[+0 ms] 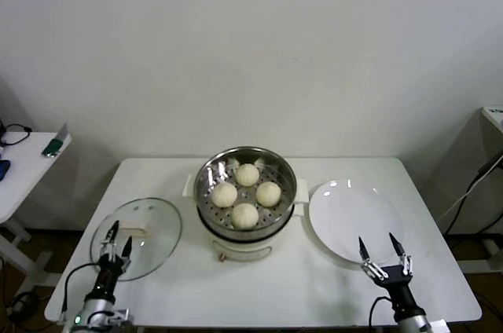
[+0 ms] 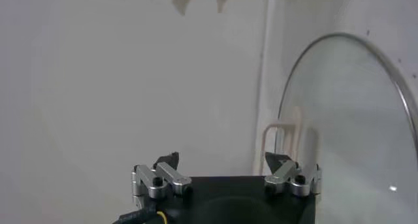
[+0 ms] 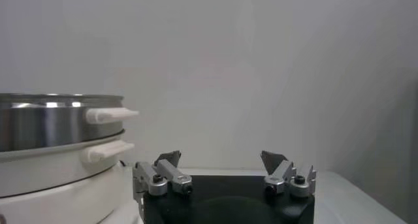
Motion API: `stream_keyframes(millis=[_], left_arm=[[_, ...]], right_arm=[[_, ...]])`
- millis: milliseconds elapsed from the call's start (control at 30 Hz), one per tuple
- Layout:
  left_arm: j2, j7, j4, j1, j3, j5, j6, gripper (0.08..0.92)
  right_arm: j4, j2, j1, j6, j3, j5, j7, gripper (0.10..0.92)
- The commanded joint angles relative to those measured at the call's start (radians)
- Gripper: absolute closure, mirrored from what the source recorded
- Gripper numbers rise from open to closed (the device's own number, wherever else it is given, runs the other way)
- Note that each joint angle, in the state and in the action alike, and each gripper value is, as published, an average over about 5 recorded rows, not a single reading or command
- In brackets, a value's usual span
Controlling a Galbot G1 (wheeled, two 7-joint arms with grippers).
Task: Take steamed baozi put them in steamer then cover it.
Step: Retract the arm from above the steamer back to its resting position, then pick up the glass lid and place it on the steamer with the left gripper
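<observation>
Several cream-white baozi (image 1: 246,194) sit on the perforated tray inside the steel steamer (image 1: 279,170) at the table's middle; the steamer is uncovered. The glass cover (image 1: 157,231) with its cream handle (image 1: 134,231) lies flat on the table left of the steamer. My left gripper (image 1: 119,239) is open and empty at the cover's near-left edge; the cover shows in the left wrist view (image 2: 353,127), with the gripper (image 2: 224,159) raised above the table. My right gripper (image 1: 380,248) is open and empty over the near edge of the white plate. The steamer's side shows in the right wrist view (image 3: 46,124), beside the gripper (image 3: 222,157).
An empty white plate (image 1: 346,207) lies right of the steamer. The white table (image 1: 299,294) has bare room along its front edge. A side table (image 1: 23,164) with small items stands at far left. A white wall is behind.
</observation>
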Motion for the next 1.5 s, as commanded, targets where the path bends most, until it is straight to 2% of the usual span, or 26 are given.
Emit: stream_keyframes(millis=[33,367,467,1033,1233,1500], left_arm=[[0.013,0.012,0.149,-0.164,0.018,0.062,0.03,0.177],[0.025,0.032,0.214,-0.205,0.022,0.103,0.041,0.177],[0.026,0.04,0.213,-0.2,0.021,0.113,0.041,0.212],[0.015,0.04,0.16,-0.172,0.025,0.095,0.041,0.701],[0.048,0.088,0.018,-0.134,0.023,-0.014,0.073,0.849],[0.155,0.206,-0.298,-0.057,0.001,-0.193,0.185,0.862]], right_arm=[[0.012,0.018,-0.014,0.009,0.023,-0.007,0.003,0.203],[0.04,0.037,-0.029,0.011,0.034,-0.008,0.005,0.203],[0.042,0.037,-0.028,0.01,0.034,-0.008,0.006,0.203],[0.037,0.032,-0.008,-0.004,0.034,-0.015,0.018,0.203],[0.035,0.029,0.0,-0.01,0.037,-0.016,0.024,0.203],[0.036,0.029,0.008,-0.019,0.046,-0.034,0.04,0.203]])
